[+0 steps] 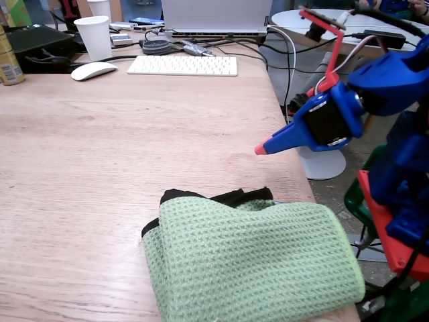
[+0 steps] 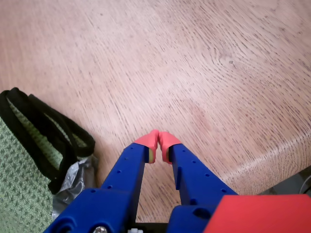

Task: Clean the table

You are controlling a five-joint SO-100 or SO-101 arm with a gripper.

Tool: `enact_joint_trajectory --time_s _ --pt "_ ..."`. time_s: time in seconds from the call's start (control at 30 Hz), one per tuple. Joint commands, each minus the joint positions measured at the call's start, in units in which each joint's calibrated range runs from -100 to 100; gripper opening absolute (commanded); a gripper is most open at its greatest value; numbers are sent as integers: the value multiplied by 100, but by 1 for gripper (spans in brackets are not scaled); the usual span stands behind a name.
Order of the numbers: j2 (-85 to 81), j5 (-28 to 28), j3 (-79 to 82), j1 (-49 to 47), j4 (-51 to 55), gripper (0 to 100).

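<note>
The table [image 1: 100, 154] has a pale wood-grain top, and its bare surface [image 2: 194, 73] fills the wrist view. A folded green waffle cloth [image 1: 248, 261] with black edging lies at the table's near right corner; in the wrist view the cloth [image 2: 19, 184] shows at the lower left with black straps and a bit of grey plastic beside it. My blue gripper with red tips [image 1: 261, 149] hovers above the table's right edge, beyond the cloth. The gripper [image 2: 159, 141] is shut, tips touching, with nothing held.
At the table's far end stand a white keyboard [image 1: 182, 65], a white mouse [image 1: 93, 70], a paper cup [image 1: 94, 37], a can [image 1: 8, 60], a laptop [image 1: 216, 17] and cables. A small round white table [image 1: 322, 40] stands beyond the right edge.
</note>
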Motion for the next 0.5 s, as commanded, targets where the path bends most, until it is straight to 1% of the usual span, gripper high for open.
enact_joint_trajectory --time_s 0.0,0.07,0.17,0.23,0.27,0.33,0.4,0.47 --pt "-28 20 -156 52 18 0" --pt "144 20 -742 1 51 1" --pt "1996 20 -2459 -33 141 1" --pt "3180 -10 -3875 -101 1069 1" --pt "3583 -39 -4592 -524 1652 1" --pt "4303 -44 -5744 -2114 2514 1" --pt "5032 -49 -6291 -3349 2686 1" --pt "5641 -49 -6386 -3941 2686 3"
